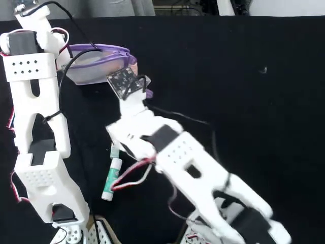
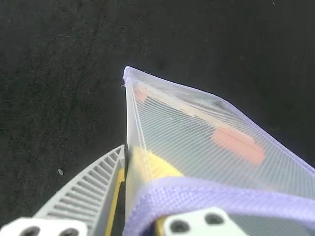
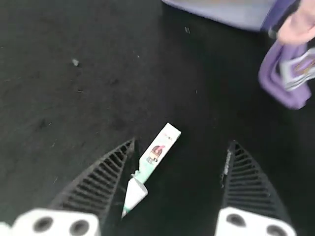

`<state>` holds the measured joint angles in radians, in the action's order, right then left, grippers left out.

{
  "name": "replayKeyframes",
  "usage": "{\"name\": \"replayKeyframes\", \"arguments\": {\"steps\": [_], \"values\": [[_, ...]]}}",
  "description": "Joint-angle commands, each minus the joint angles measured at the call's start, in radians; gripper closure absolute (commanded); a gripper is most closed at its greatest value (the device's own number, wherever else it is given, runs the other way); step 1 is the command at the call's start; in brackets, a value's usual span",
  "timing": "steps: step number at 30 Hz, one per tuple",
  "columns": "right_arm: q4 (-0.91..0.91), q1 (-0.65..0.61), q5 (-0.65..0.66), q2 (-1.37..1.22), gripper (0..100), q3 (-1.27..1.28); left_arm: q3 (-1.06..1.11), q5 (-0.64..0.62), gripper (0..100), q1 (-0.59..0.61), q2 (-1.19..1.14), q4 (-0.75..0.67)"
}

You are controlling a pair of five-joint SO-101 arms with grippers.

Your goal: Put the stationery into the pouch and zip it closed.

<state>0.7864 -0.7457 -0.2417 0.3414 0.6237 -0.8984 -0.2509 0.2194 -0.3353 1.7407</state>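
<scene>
partly done: the left gripper (image 2: pixel 127 164) grasps the open translucent ribbed pouch with purple zip trim (image 2: pixel 197 128), orange items (image 2: pixel 237 143) inside, while the right gripper (image 3: pixel 181 145), fingers spread, hangs over the white-and-green glue stick (image 3: pixel 153 156) lying on the black table (image 3: pixel 74 98); zipping remains.

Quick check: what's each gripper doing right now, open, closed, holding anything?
Left gripper: closed on the pouch edge.
Right gripper: open, empty, above the stick lying on the table.
</scene>
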Motion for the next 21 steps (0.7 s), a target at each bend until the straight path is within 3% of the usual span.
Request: {"name": "replayKeyframes", "arguments": {"steps": [1,8,13,21], "values": [[-0.104,-0.012,-0.077,-0.117,73.0,-0.01,-0.004,-0.006,97,0.018,0.018,-0.02],[-0.238,-0.034,-0.21,-0.294,73.0,-0.012,-0.004,-0.005,97,0.018,0.018,-0.02],[-0.278,-0.043,-0.23,-0.38,73.0,-0.028,-0.004,-0.005,97,0.018,0.018,-0.02],[-0.002,-0.04,-0.23,-0.639,73.0,-0.329,-0.004,-0.005,97,0.018,0.018,-0.02]]}}
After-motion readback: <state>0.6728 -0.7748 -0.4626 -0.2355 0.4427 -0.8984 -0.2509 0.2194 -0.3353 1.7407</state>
